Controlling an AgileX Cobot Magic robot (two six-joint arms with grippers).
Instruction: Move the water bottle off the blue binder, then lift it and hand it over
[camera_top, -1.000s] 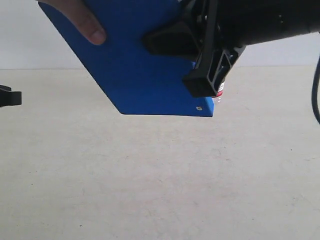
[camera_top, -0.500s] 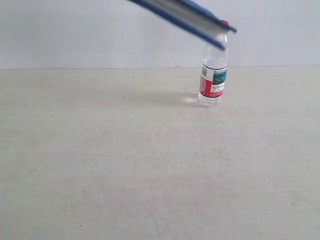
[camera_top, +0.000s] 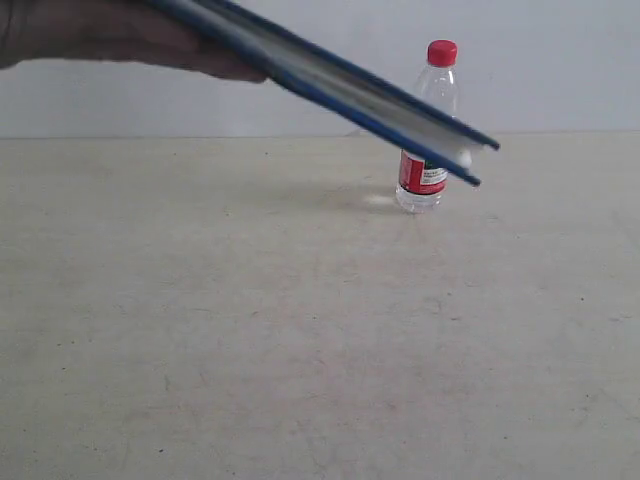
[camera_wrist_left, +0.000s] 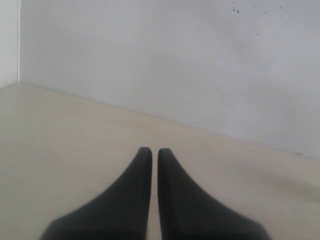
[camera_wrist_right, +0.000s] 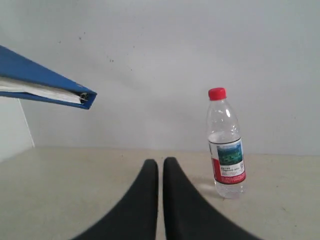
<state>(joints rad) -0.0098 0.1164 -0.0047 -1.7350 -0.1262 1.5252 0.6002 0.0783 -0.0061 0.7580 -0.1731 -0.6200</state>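
Left gripper (camera_wrist_left: 151, 151): fingers close together, nothing between them. Person's hand (camera_top: 110, 35) up high toward far left corner, holding blue binder (camera_top: 330, 80) in air, tipped down to right. Water bottle (camera_top: 424, 178) stands up on counter (camera_top: 300, 330) near far edge, right of middle, partly behind binder. Right gripper (camera_wrist_right: 160, 162): fingers close together, empty.

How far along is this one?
Done: small clear red-capped plastic water bottle stands upright on the beige table, off the flat blue binder. In hand: nothing; left pincer and right pincer are shut, empty. A person's hand holds the binder tilted aloft, so little seems left.
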